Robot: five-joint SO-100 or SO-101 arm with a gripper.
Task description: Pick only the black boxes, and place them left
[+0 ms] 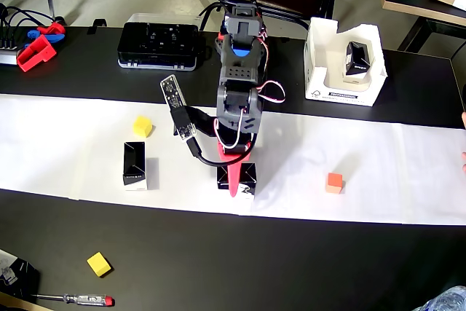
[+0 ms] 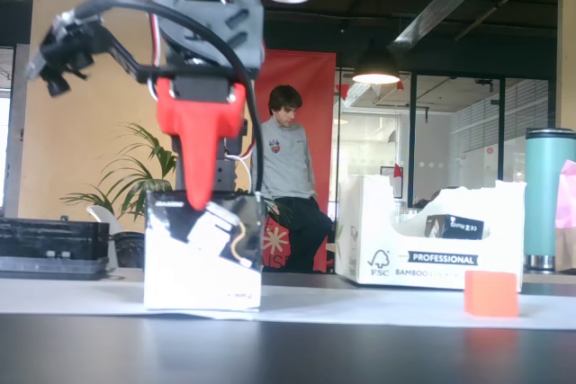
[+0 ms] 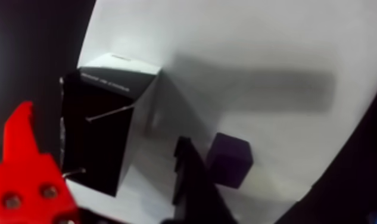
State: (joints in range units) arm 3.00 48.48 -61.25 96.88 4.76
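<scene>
Worktop (image 1: 306, 260) in black, crossed by a wide white paper strip (image 1: 65, 143) that carries the objects. The robot arm (image 1: 239, 71) reaches forward over the strip, and its tool (image 1: 234, 180), one red finger and one black, hangs with its jaws parted around a black box (image 1: 247, 174) standing mid-strip; the wrist view shows the carton between the fingers, not yet squeezed. A second black box (image 1: 134, 164) stands further left in the overhead view, and a third (image 1: 358, 59) sits inside a white cardboard tray (image 1: 320, 87) at the back right. A yellow cube (image 1: 143, 126) and an orange cube (image 1: 334, 183) also sit on the paper. To grasp well, the fingers should probably lower evenly down both sides and close squarely on the flat faces, since a skewed pinch could tip the light carton.
</scene>
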